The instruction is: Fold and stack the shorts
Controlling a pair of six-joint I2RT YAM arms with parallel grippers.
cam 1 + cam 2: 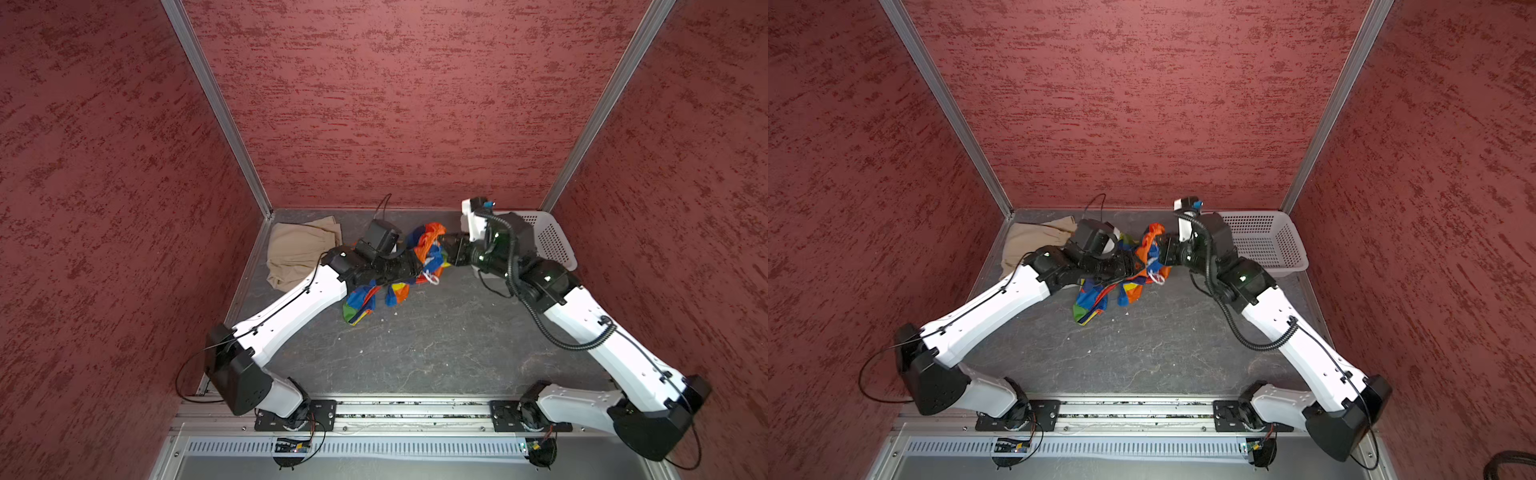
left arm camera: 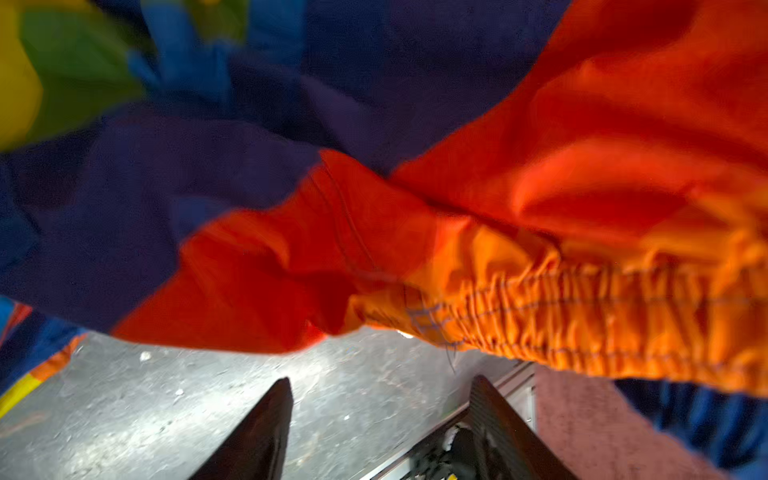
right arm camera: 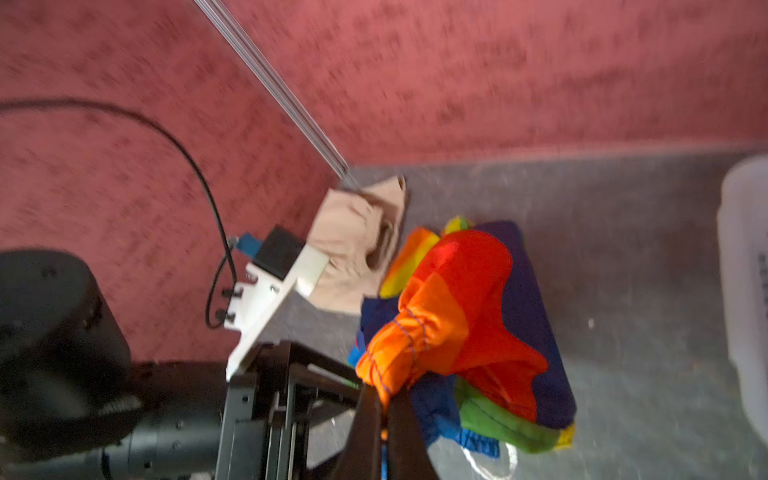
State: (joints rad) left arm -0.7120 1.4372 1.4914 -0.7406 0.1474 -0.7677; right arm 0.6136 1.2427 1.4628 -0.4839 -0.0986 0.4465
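Note:
The rainbow-striped shorts (image 1: 430,232) (image 1: 1152,245) hang bunched between my two grippers, above the grey table at mid-back. Their lower part (image 1: 365,299) trails down onto the table, and the white drawstring (image 1: 432,277) dangles. My right gripper (image 3: 384,392) (image 1: 446,246) is shut on the orange gathered waistband (image 3: 399,340). My left gripper (image 2: 381,380) is open with only bare table between its fingers. The orange waistband (image 2: 582,316) hangs just past its tips. The beige shorts (image 1: 299,249) (image 1: 1034,239) (image 3: 353,241) lie rumpled in the back left corner.
A white perforated basket (image 1: 552,245) (image 1: 1262,241) (image 3: 744,291) stands at the back right, behind my right arm. Red walls close in the back and both sides. Bare grey table (image 1: 415,349) stretches between the arms toward the front rail.

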